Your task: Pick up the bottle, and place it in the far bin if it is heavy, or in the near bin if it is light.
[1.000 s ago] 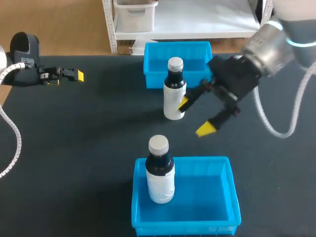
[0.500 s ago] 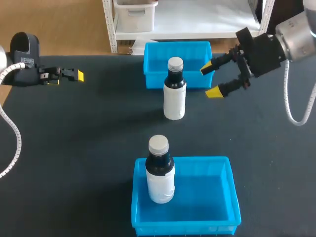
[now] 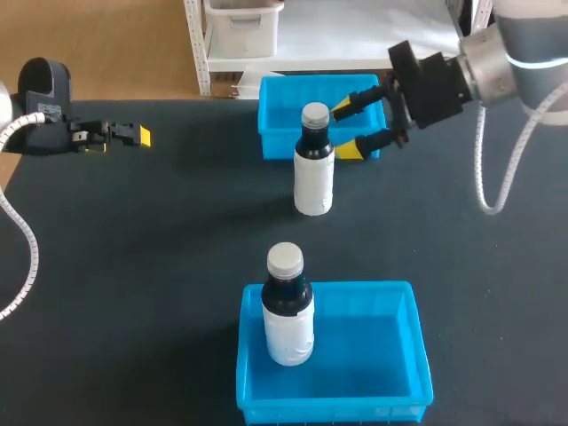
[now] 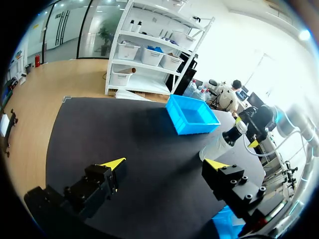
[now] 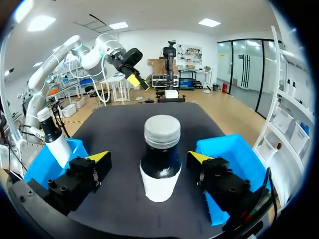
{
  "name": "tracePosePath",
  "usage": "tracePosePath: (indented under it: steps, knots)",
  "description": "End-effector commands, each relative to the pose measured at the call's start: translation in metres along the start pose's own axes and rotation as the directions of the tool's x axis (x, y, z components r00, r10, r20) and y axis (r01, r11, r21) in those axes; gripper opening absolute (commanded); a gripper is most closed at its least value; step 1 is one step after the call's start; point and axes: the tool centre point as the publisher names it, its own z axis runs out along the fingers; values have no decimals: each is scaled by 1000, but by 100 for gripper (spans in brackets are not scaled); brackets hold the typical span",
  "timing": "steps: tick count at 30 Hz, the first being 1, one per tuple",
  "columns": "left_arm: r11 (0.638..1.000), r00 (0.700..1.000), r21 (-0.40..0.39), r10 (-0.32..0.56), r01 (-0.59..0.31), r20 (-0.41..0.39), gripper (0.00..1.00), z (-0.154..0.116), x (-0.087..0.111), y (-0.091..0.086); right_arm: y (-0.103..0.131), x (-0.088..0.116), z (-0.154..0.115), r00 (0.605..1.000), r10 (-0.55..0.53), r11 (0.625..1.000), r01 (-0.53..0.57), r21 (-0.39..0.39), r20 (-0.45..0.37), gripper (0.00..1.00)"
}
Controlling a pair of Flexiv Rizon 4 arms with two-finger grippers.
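Because its weight must be judged by lifting, the grey-capped white plastic bottle [image 3: 313,173], upright on the black counter [image 3: 160,240], stands, seemingly untouched, just ahead of the wide-spread right claw [image 3: 345,130].

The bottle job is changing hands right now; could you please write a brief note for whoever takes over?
Left gripper: open, empty, at the table's left side, away from the job's things.
Right gripper: open, around neck height of the loose bottle, which sits ahead of its fingers, untouched.
Loose bottle: upright on the table, between the far bin and the near bin.
Done: a second bottle already stands in the near bin.
Left: grip the loose bottle, lift it, judge its weight, then bin it accordingly.
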Motion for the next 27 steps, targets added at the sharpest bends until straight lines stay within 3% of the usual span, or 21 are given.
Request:
tracePosePath:
  steps: [1, 17, 21, 27]
  knots:
    - [1000, 1000, 0, 0, 0, 0, 100, 0, 0, 0, -12, -1, 12, 1000, 3, 1000, -3, -17, 4, 100]
    - [1000, 1000, 0, 0, 0, 0, 100, 0, 0, 0, -15, -3, 39, 1000, 28, 999, -27, -17, 10, 100]
    - [1000, 1000, 0, 0, 0, 0, 100, 0, 0, 0, -13, -4, 38, 1000, 26, 999, -26, -20, 17, 79]
    - [1000, 1000, 0, 0, 0, 0, 100, 0, 0, 0, -9, -3, 38, 999, 30, 999, -29, -26, 27, 67]
